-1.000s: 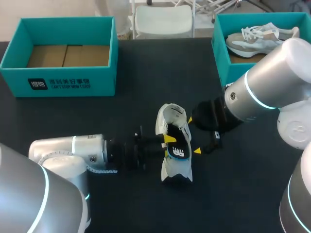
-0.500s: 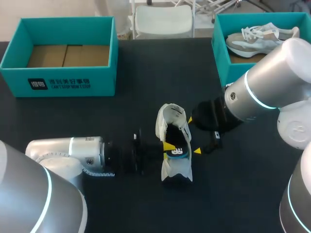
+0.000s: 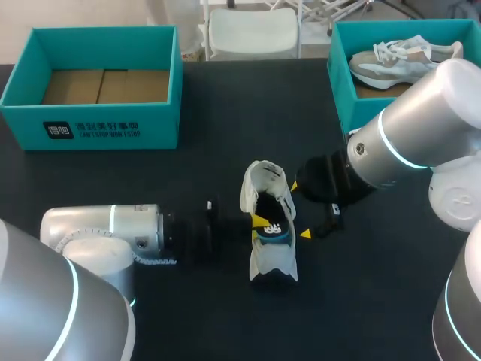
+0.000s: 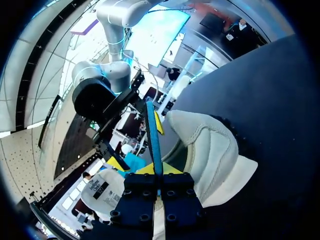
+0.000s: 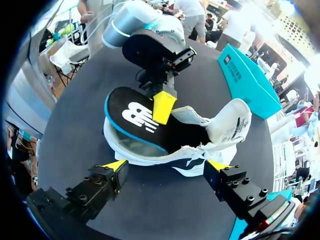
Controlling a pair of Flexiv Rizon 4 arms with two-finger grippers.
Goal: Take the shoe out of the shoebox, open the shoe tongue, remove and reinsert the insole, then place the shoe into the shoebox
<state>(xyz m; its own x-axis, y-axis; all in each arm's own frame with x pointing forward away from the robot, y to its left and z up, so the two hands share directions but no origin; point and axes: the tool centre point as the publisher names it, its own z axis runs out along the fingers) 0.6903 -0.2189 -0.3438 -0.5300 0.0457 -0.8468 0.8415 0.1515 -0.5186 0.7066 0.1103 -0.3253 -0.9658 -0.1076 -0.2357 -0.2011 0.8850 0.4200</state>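
A white shoe (image 3: 259, 188) lies on the black table, its opening facing up. Its black insole (image 3: 276, 230), blue-edged with a white logo, sticks partly out of the shoe. My left gripper (image 3: 261, 221) comes in from the left and is shut on the insole's edge. In the left wrist view the thin blue insole (image 4: 153, 130) stands edge-on between my left gripper (image 4: 156, 170) tips, beside the shoe (image 4: 210, 150). My right gripper (image 3: 299, 210) is open at the shoe's right side. In the right wrist view my right gripper (image 5: 166, 165) is on the near side of the shoe (image 5: 220, 127), with the insole (image 5: 131, 116) and left gripper (image 5: 162, 106) beyond.
A teal shoebox (image 3: 90, 128) with a bare cardboard floor stands at the back left. Another teal shoebox (image 3: 340, 75) at the back right holds a second pale shoe (image 3: 394, 62).
My left gripper's fingers have closed on the insole and drawn back very slightly to the left. The right arm and the shoe have stayed in place.
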